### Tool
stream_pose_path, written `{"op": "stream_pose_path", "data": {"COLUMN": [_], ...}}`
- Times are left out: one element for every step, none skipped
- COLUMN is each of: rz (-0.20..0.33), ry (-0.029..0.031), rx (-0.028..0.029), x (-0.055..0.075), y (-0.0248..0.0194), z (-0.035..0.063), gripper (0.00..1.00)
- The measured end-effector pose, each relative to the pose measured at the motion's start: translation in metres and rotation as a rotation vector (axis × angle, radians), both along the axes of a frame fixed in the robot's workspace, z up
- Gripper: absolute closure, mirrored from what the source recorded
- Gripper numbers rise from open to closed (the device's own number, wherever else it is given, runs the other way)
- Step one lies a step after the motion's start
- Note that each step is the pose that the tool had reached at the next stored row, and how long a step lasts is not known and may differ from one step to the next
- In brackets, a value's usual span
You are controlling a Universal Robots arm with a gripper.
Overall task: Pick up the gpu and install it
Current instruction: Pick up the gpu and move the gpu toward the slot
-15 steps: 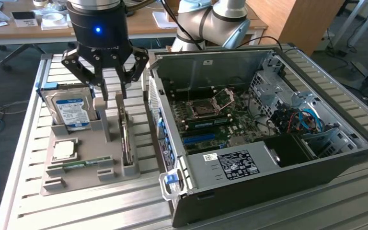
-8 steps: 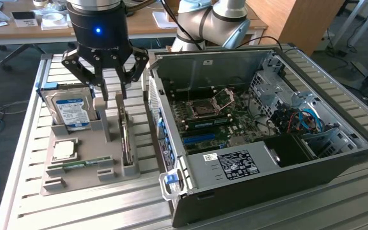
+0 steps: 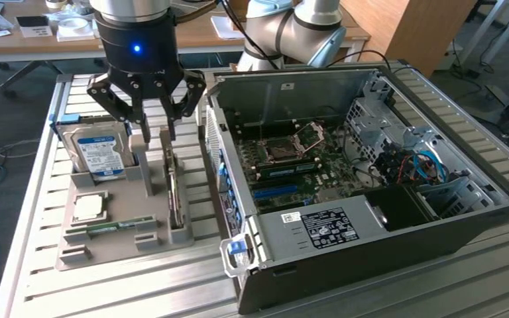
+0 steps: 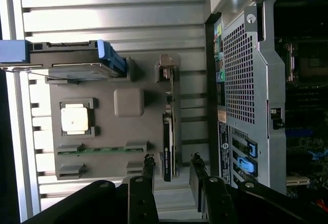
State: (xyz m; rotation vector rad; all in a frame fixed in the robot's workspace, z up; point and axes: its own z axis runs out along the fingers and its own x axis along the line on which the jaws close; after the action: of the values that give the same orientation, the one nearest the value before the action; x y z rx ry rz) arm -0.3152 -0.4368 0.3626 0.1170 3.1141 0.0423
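The gpu [image 3: 175,199] stands on edge in a slot along the side of the grey parts tray [image 3: 122,246] nearest the computer case; it looks like a thin dark card. My gripper [image 3: 154,129] hangs open above the card, around the middle of its length and touching nothing. In the wrist view the gpu [image 4: 168,131] runs lengthwise in line with the gap of the gripper [image 4: 172,171], with one black fingertip [image 4: 148,168] on either side of that line. The open computer case [image 3: 352,172] lies beside the tray with its motherboard [image 3: 303,165] exposed.
The tray also holds a blue-and-white-labelled hard drive [image 3: 100,154], a CPU [image 3: 89,207] and a green memory stick [image 3: 111,228]. A grey post [image 3: 146,162] rises from the tray beside the gpu. A second arm's base [image 3: 294,30] stands behind the case. Everything rests on a ribbed metal table [image 3: 466,285].
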Motion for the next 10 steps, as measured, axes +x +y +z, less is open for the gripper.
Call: {"op": "stream_pose_path", "data": {"rz": [0.000,0.000,0.000,0.000,0.000,0.000,0.000,0.000,0.000,0.000], "ry": [0.0001,0.0001,0.0000,-0.0001,-0.0002,-0.0004,-0.0004,-0.0001,0.0000,-0.0001], "rx": [0.0001,0.0001,0.0002,0.0003,0.0003,0.0005,0.0005,0.0003,0.0003,0.0003], "x": [0.0000,0.0000,0.0000,0.0000,0.0000,0.0000,0.0000,0.0000,0.0000,0.0000], "y": [0.0000,0.0000,0.0000,0.0000,0.0000,0.0000,0.0000,0.0000,0.0000,0.0000], "z": [0.0000,0.0000,0.0000,-0.0001,-0.0002,-0.0009,-0.0021,-0.0036,-0.0054,-0.0074], "gripper": [0.59,0.59,0.59,0.59,0.59,0.59,0.59,0.59,0.59,0.59]}}
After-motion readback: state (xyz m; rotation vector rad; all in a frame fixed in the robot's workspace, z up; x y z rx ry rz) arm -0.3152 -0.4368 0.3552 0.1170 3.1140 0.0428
